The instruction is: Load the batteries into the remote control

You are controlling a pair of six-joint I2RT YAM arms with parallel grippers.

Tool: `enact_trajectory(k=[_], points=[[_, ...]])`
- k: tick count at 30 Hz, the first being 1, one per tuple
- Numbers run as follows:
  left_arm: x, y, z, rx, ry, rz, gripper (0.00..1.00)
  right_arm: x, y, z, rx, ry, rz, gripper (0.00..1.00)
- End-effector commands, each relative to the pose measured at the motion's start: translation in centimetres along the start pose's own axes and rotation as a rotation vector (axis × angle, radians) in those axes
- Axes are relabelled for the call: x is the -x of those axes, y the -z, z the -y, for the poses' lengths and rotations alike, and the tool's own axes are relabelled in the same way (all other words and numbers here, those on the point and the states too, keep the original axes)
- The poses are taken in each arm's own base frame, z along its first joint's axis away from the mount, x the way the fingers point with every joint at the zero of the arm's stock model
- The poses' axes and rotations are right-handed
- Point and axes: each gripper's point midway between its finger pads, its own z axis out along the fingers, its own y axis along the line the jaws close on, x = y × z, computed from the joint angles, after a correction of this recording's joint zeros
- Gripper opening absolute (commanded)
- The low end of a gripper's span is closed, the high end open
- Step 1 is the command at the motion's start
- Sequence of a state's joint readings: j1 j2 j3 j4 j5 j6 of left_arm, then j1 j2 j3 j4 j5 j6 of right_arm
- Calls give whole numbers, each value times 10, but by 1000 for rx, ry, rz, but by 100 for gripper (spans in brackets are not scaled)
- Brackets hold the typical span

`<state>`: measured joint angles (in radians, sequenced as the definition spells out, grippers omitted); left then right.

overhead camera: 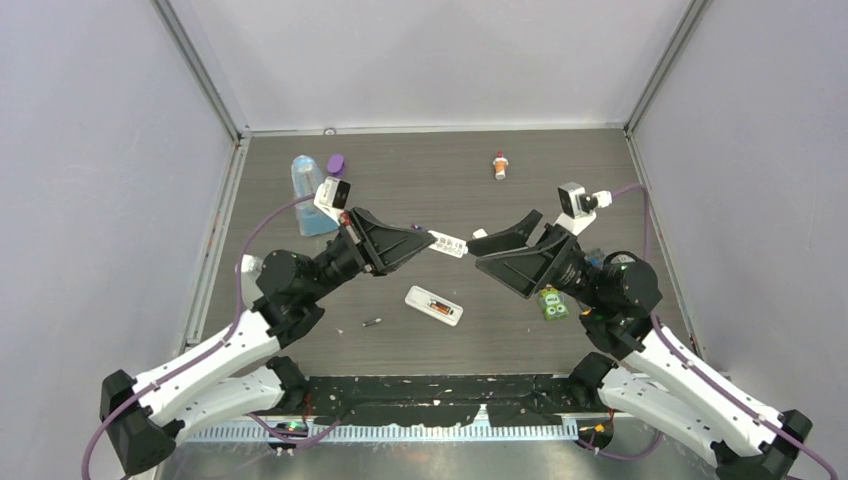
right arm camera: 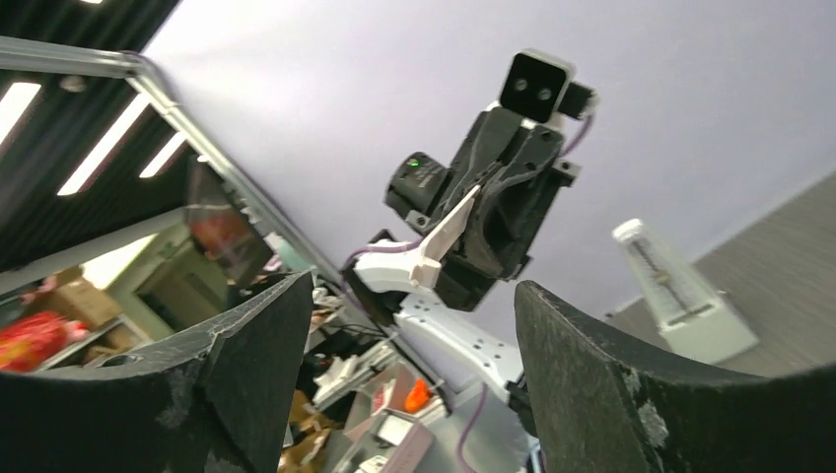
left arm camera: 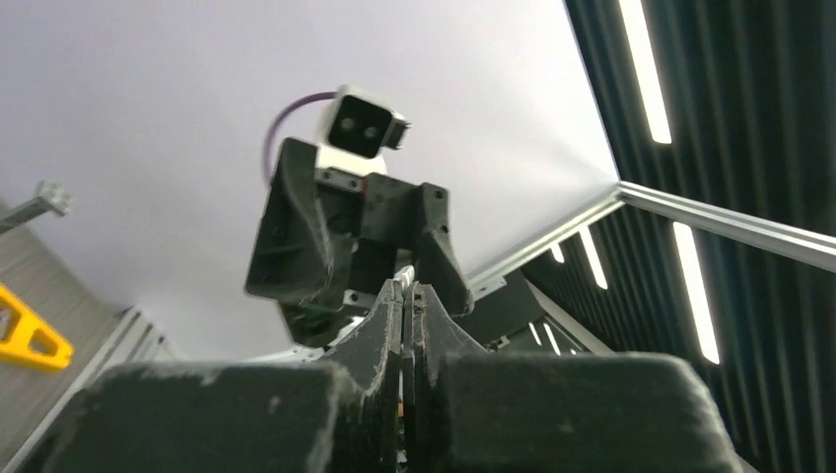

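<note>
The remote control [overhead camera: 433,305] lies flat on the dark table between the arms, with a dark and orange stretch showing in its top side. One tiny dark battery [overhead camera: 372,322] lies to its left. My left gripper [overhead camera: 427,239] [left arm camera: 406,291] is shut on a thin white plate [overhead camera: 449,244] [right arm camera: 449,235] with dark print, held in the air above the table. My right gripper [overhead camera: 476,251] [right arm camera: 412,286] faces it from the right, open, with nothing between its fingers and its tips just short of the plate's free end.
A clear blue bottle [overhead camera: 305,190] with a purple cap [overhead camera: 336,163] beside it stands at the back left. A small red-and-white bottle [overhead camera: 500,165] lies at the back centre. A green object [overhead camera: 551,303] sits under the right arm. Walls enclose the table [overhead camera: 420,170].
</note>
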<state>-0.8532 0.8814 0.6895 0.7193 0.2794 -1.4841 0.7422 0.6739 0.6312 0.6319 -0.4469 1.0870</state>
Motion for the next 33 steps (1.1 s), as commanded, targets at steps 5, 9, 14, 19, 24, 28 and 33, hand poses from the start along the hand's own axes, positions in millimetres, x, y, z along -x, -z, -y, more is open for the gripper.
enact_trajectory(k=[5, 9, 14, 19, 24, 28, 33], points=[[-2, 12, -43, 209, -124, -8, 0, -4, 7, 51, -314, 105, -81, 81], [-8, 15, -60, 252, -104, -35, 0, -15, 5, 72, -403, 85, -145, 79], [-9, 19, -71, 277, -95, -30, 0, -28, 10, 94, -503, 50, -198, 65], [-8, 21, -78, 296, -97, -22, 0, -30, 16, 97, -522, 33, -184, 55], [-8, 23, -85, 319, -100, -18, 0, -30, 21, 94, -520, 23, -164, 57], [-6, 26, -87, 328, -102, -7, 0, -32, 26, 91, -515, 9, -156, 59], [-7, 26, -87, 328, -102, -10, 0, -40, 27, 94, -520, -28, -183, 47]])
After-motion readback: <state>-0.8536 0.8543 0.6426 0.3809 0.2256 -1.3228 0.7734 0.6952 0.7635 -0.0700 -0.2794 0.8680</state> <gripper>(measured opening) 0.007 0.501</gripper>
